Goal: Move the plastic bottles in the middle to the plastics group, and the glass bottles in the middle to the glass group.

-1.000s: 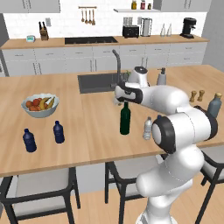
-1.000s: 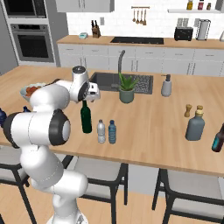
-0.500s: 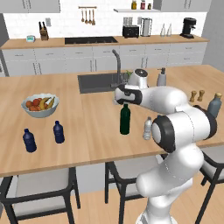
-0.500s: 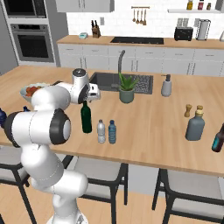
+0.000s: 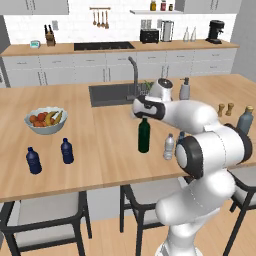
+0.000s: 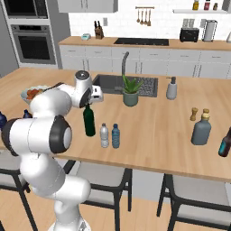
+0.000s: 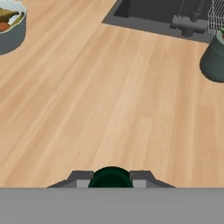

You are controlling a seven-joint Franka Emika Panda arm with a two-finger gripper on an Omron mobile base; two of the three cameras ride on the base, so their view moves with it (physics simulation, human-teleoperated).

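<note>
Since the earlier frame, the pincer (image 7: 111, 178) has been pressed shut on the neck of the green bottle (image 5: 144, 136), which stands upright on the tabletop (image 5: 105, 150). The grey-blue bottle (image 6: 201, 130) lies toward 3 o'clock in the right base view, across open tabletop; the clear bottle (image 6: 104, 136) and teal bottle (image 6: 116, 136) stand just beside the green bottle and are to be cleared.

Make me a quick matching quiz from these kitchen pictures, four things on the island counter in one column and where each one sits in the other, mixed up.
1. green bottle
2. fruit bowl
3. grey-blue bottle
4. navy bottles

A. beside the salt and pepper shakers
B. near the front edge, in front of the fruit bowl
C. neck in the shut gripper
D. far left of the sink

1-C, 2-D, 3-A, 4-B
</note>
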